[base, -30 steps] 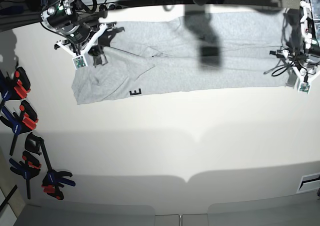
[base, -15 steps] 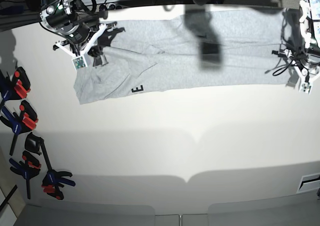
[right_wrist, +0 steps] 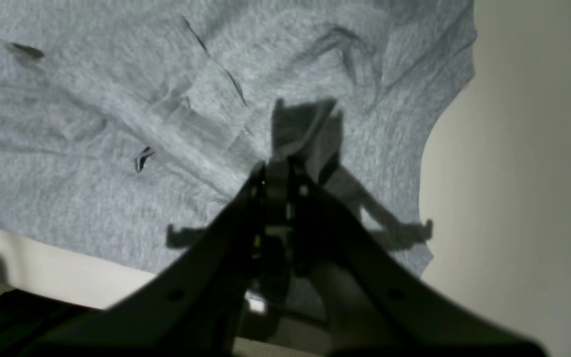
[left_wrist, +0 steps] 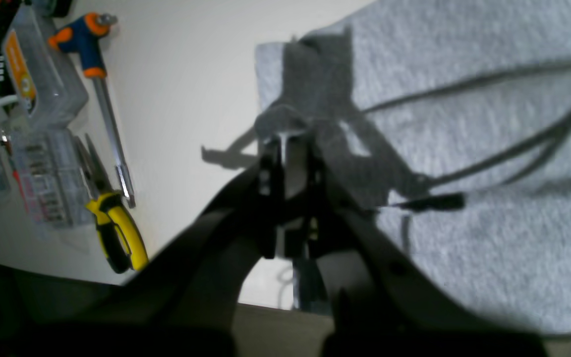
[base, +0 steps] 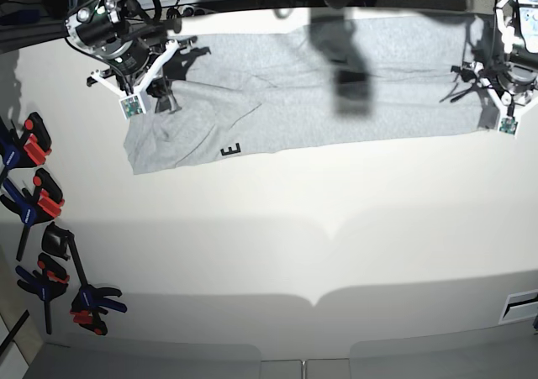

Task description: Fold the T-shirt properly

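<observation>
A: Where is the light heather-grey cotton T-shirt [base: 319,85]?

B: Across the top of the base view, a long band on the white table [base: 277,244]; one black letter shows at its lower left edge.

A: Grippers?

B: Right gripper [right_wrist: 278,171], upper left of the base view, jaws pressed together, apparently pinching cloth; left gripper [left_wrist: 290,141], upper right, likewise at the shirt's end.

A: Progress?

B: Lengthwise fold seems done; crosswise folds remain, I judge.
</observation>
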### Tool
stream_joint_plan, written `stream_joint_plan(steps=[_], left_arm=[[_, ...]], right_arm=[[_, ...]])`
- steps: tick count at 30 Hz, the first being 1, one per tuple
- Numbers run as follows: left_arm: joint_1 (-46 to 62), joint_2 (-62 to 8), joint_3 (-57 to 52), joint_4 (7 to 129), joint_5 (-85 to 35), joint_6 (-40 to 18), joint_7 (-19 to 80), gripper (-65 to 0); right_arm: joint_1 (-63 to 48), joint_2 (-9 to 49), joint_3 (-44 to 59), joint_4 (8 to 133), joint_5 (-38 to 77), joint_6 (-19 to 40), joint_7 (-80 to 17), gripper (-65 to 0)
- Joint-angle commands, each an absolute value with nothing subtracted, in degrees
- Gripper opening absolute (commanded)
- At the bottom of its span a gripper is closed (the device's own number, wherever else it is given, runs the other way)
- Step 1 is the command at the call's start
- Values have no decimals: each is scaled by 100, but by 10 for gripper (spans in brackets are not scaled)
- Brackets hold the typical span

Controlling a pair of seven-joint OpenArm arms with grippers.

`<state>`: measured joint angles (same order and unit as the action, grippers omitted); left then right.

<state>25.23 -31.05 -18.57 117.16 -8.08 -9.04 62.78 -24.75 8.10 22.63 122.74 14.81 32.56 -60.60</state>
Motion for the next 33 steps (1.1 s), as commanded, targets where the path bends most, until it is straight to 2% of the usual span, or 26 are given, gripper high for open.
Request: stream_joint_plan(steps=[1,9,20,21,24,26,33], left_arm=[[2580,-3194,-1916,11806,-753,-851,6187,-650],[2716,-3197,-1916,11806,-751,-851,6165,-650],[2814,-3194,-1914,11806,-753,-851,6195,-644],[2847,-3194,-1914,11806,-753,-849,6191,-592],[2910,-3194,-1914,11806,-753,-832,6206,-446],[2943,-3192,-1914,11806,-751,-631,6213,-398],[2950,-3194,-1914,11806,-598,-346,5986,-387]], right_arm=[[-2467,860,2294,12396,1500,3212,-5994,-650],[-2497,1072,2294,12396,1542,3212,-6101,-650],[-2617,1081,2292,12396,1651,3214,-6224,-650],[-2672,1081,2292,12396,1675,3214,-6226,-625],[-2805,1081,2292,12396,1673,3214,-6215,-453],[-2862,1081,2292,12396,1671,3214,-6202,-388],[-2853,1079,2292,12403,1673,3203,-6165,-381]])
